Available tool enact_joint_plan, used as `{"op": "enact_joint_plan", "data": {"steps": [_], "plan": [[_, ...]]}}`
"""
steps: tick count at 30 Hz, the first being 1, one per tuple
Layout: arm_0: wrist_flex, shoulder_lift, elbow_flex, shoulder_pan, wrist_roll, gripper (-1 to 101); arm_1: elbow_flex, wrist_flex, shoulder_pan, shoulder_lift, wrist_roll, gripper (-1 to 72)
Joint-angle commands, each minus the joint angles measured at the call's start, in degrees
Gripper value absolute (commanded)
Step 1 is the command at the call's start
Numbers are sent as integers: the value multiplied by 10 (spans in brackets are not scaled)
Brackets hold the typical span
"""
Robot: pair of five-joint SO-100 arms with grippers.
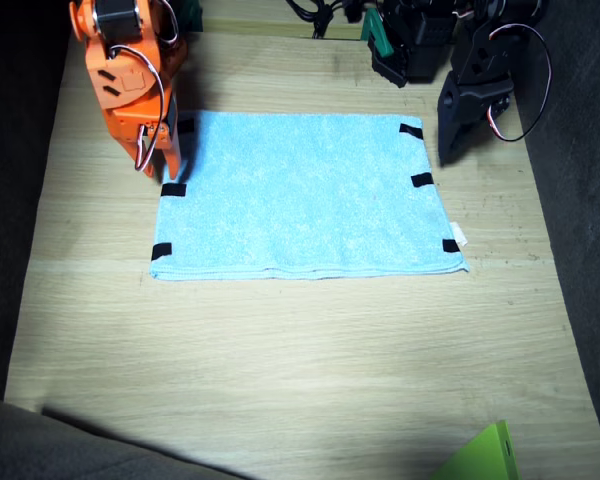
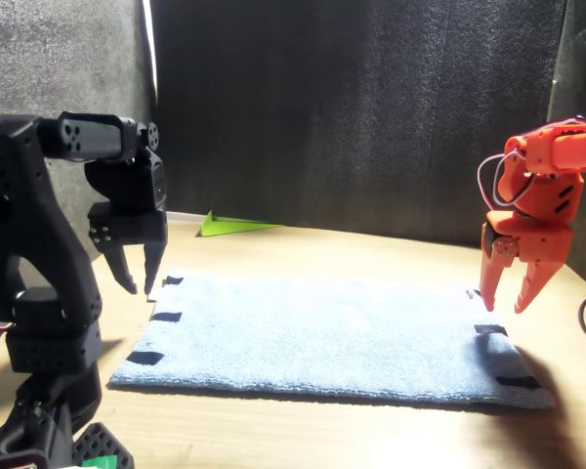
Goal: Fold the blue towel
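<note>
In the fixed view we see the right gripper (image 1: 152,160), orange, hanging tips down at about ten o'clock from the middle of the blue towel (image 1: 305,195), right over the cloth's edge between two of the black tape tabs (image 1: 173,189). Its fingers show a narrow gap with nothing between them. The left gripper (image 1: 452,135), black, hangs at about two o'clock from the towel's middle, just off the opposite edge near the tab at that far corner; from this angle we cannot tell how wide it stands. The towel lies flat near the middle of the wooden table (image 1: 280,380), and its near edge shows a doubled line, so we judge it is already folded once. A small white tag (image 1: 459,236) pokes out at the four o'clock corner. A green wedge (image 1: 480,458) sits at the table's near edge, well apart.

In the front view the sides swap. We see the left gripper (image 2: 137,274) at nine o'clock, fingers parted a little and empty, poised above the towel's (image 2: 322,337) edge by the tabs. The right gripper (image 2: 510,290) at three o'clock hangs likewise, slightly parted, clear of the cloth. We judge that both sit over opposite short edges because the tabs mark the pinch points, so each arm can drop and grasp for the next fold.
</note>
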Motion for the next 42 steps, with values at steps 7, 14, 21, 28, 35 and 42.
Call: {"op": "enact_joint_plan", "data": {"steps": [7,14,21,28,35,42], "plan": [[7,26,15,-2,9,86,49,-23,-33,143,-2,184],[9,56,42,7,9,87,62,2,-48,128,-15,181],[10,67,54,23,15,80,-90,180,-39,17,25,159],[10,77,59,12,11,78,-107,239,-12,-8,14,172],[10,78,58,27,23,76,-81,183,36,-8,11,178],[-3,74,73,33,28,77,-66,116,25,-83,18,177]]}}
